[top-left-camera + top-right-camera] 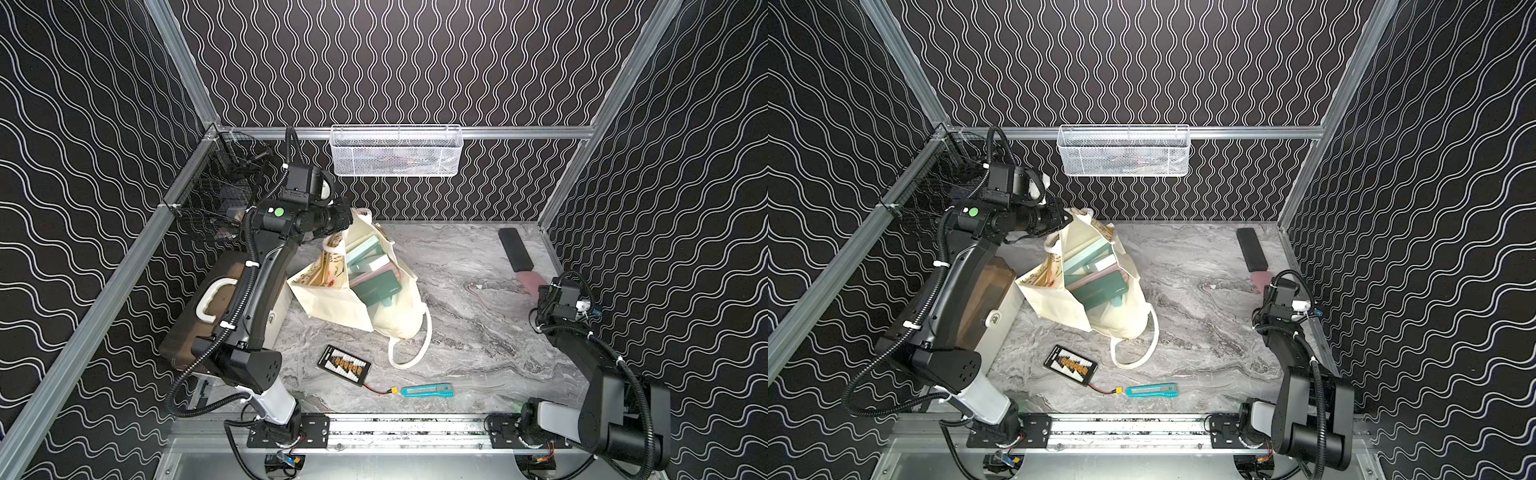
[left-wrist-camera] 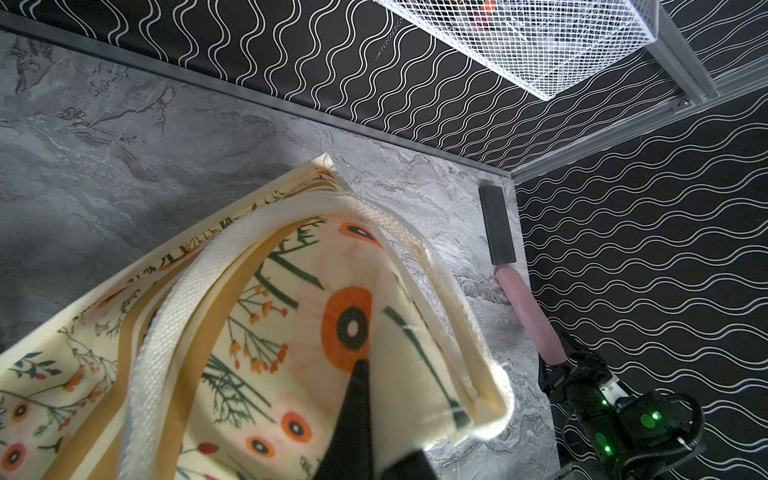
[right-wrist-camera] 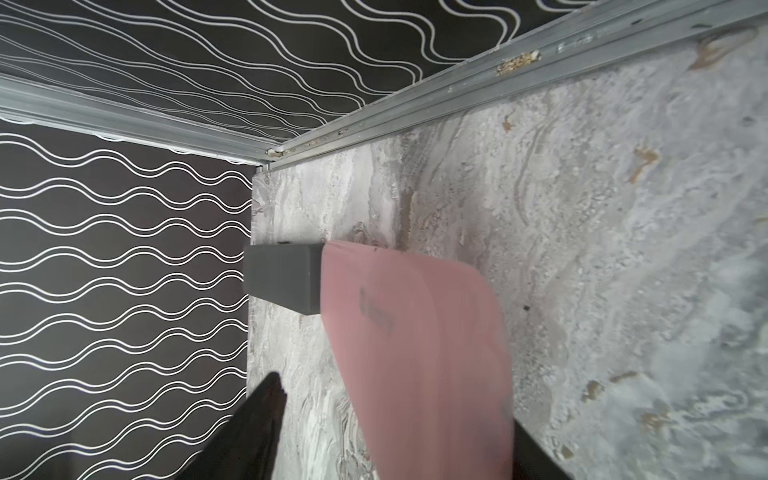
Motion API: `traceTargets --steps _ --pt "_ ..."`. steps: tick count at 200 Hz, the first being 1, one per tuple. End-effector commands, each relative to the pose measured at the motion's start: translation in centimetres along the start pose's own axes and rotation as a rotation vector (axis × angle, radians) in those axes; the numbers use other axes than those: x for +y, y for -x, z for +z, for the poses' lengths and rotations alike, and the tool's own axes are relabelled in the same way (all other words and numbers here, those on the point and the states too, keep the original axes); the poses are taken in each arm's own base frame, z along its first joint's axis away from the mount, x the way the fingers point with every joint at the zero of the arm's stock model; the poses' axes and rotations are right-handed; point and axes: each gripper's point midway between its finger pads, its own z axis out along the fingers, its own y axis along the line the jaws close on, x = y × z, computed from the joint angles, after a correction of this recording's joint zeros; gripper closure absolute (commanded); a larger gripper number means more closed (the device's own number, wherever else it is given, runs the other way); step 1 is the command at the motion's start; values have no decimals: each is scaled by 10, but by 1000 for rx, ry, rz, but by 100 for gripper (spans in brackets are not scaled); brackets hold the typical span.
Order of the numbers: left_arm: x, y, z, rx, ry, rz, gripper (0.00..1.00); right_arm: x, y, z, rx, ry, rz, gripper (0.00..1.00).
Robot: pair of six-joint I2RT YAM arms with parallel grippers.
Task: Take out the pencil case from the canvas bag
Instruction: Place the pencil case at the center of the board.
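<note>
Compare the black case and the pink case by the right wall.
Colour: the black case is matte black, the pink case pale pink. Shape: the black case is boxy, square-edged; the pink case round-ended. State: the black case lies free by the far corner; the pink case's end sits between the right gripper's open fingers. Both are long, lie end to end on the table, outside the canvas bag.

Enclosure walls (image 1: 415, 62): black, printed with white wavy lines, framed by aluminium rails (image 1: 519, 132). Work surface (image 1: 478, 299): grey marbled top, evenly lit. White mesh basket (image 1: 395, 153) hangs on the back rail; contents indistinct. Black wire basket (image 1: 216, 195) fixed in the far left corner.
</note>
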Motion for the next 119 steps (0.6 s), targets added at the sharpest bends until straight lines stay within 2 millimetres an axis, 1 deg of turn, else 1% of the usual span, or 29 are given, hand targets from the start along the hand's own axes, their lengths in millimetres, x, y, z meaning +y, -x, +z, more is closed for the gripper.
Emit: traceTargets --steps 1,26,52,77,102,119 --pt "-25 26 -14 -115 -101 35 100 -4 2 0 -18 -3 -20 27" --pt "-24 25 -15 -114 -100 36 100 -12 1 2 -17 -27 -49 26" --pt "-25 23 -14 -107 -110 34 100 -22 -1 4 -9 -66 -73 23" --pt "-26 22 -14 -104 -116 31 100 -31 -3 4 0 -104 -106 11" --pt "-26 22 -15 -105 -118 32 100 -38 -3 3 7 -141 -136 5" --pt "-27 22 -14 -103 -122 32 100 -44 0 1 0 -191 -160 3"
